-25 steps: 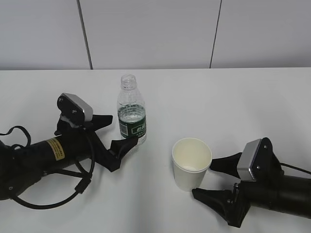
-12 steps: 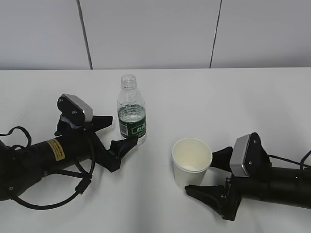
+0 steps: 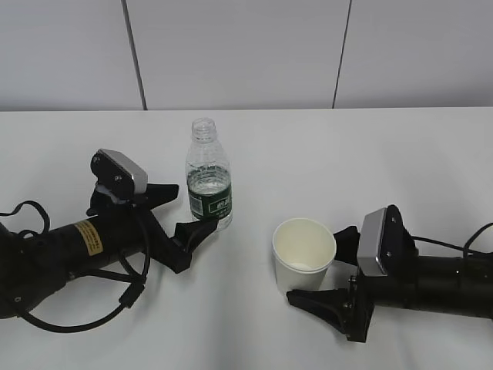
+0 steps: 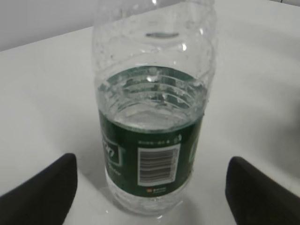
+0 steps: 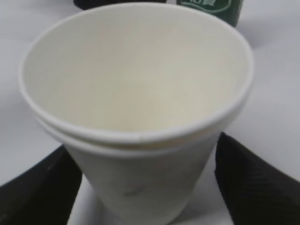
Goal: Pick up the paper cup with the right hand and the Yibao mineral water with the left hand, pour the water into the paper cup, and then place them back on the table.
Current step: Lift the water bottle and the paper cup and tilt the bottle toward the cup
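Note:
The Yibao mineral water (image 3: 209, 185), a capless clear bottle with a dark green label, stands upright on the white table (image 3: 323, 154). My left gripper (image 3: 194, 206) is open, with a finger on each side of the bottle's lower body and gaps showing. In the left wrist view the bottle (image 4: 152, 140) stands between the fingers (image 4: 42, 192), apart from both. The paper cup (image 3: 303, 258) stands upright and looks empty. My right gripper (image 3: 316, 266) is open with its fingers on either side of the cup. In the right wrist view the cup (image 5: 136, 93) fills the space between the fingers (image 5: 255, 183).
A grey panelled wall (image 3: 246, 54) rises behind the table's far edge. A black cable (image 3: 92, 316) loops beside the left arm. The bottle's green label (image 5: 211, 7) shows just behind the cup in the right wrist view.
My right arm has slid left toward the cup, so its open fingers now flank the cup. The left arm, bottle and cup have not moved.

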`<state>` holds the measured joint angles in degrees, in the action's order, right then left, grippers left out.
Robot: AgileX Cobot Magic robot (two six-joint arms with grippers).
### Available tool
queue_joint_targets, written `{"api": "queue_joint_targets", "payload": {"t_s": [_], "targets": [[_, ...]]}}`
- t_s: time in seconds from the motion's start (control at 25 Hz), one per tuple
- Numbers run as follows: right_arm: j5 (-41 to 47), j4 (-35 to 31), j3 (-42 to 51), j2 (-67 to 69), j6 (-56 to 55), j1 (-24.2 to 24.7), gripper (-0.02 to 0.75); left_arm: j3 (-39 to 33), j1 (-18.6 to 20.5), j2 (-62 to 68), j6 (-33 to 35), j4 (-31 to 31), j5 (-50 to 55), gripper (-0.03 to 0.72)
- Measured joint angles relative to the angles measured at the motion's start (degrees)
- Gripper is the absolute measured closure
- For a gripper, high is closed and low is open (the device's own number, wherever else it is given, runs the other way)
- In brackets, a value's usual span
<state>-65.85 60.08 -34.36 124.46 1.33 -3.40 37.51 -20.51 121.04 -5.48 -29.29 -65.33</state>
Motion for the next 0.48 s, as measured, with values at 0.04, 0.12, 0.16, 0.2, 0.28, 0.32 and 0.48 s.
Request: {"api": "queue_joint_targets", "payload": {"t_s": [0.04,0.12,0.16,0.2,0.28,0.32,0.48], "targets": [[0.00,0.65,-0.26,0.00,-0.14,0.00,0.077,0.00,0.00,0.00,0.00,0.00,0.00,0.099],[0.00,0.99,-0.38,0.08,-0.28,0.00,0.080,0.00,0.00,0.00,0.00,0.00,0.00,0.099],[0.00,1.13,-0.38,0.08,-0.28,0.00,0.084,0.07,0.00,0.00,0.00,0.00,0.00,0.099],[0.00,1.13,-0.38,0.08,-0.28,0.00,0.092,0.19,0.00,0.00,0.00,0.00,0.00,0.099],[0.00,1.24,-0.38,0.08,-0.28,0.00,0.115,0.58,0.00,0.00,0.00,0.00,0.00,0.099],[0.00,1.26,-0.48,0.08,-0.28,0.00,0.132,0.72,0.00,0.00,0.00,0.00,0.00,0.099],[0.00,1.36,-0.61,0.08,-0.37,0.00,0.173,2.11,0.00,0.10,0.00,-0.11,0.00,0.099]]}}
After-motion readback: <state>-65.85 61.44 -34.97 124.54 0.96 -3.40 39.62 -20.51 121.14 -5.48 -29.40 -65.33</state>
